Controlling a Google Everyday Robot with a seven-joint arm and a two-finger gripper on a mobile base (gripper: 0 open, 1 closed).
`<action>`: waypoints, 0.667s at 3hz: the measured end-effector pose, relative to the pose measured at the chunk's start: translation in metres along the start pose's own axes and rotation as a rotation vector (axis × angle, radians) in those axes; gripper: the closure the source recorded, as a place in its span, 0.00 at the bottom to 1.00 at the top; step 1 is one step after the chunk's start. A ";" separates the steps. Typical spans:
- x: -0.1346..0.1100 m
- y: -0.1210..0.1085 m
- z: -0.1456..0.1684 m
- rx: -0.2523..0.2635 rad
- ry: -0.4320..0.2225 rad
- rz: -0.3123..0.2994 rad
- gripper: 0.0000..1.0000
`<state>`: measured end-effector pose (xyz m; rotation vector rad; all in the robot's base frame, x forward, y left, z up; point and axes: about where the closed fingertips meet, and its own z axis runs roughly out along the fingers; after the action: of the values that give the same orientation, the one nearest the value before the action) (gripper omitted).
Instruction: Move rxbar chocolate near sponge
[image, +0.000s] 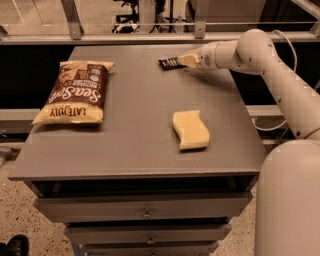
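I have the gripper (186, 61) out at the far side of the table (135, 115), low over the surface and right against the right end of the rxbar chocolate (168, 63). The bar lies flat near the far edge, its black wrapper poking out to the left of the gripper. From this camera I cannot tell whether the gripper has closed on the bar or merely sits at it, so I treat the grasp as unconfirmed. The sponge (190, 130) lies well apart from the bar, nearer the camera and slightly to the right, flat on the table. The chip bag (75, 92) is off on the left side, clear of the path. I judge the bar to be light and thin, fairly stiff along its length, with a slick wrapper that could slide on the tabletop or slip out of a shallow pinch. I would take it across its narrow width, far enough in to catch the bar itself and not just the crimped wrapper seam, and carry it low, since a bar held by one end may droop.
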<state>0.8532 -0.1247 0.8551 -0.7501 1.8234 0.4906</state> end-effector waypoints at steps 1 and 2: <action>-0.002 0.007 -0.010 -0.014 -0.007 -0.005 0.93; -0.003 0.018 -0.027 -0.028 -0.007 -0.009 1.00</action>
<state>0.8230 -0.1281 0.8672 -0.7744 1.8091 0.5133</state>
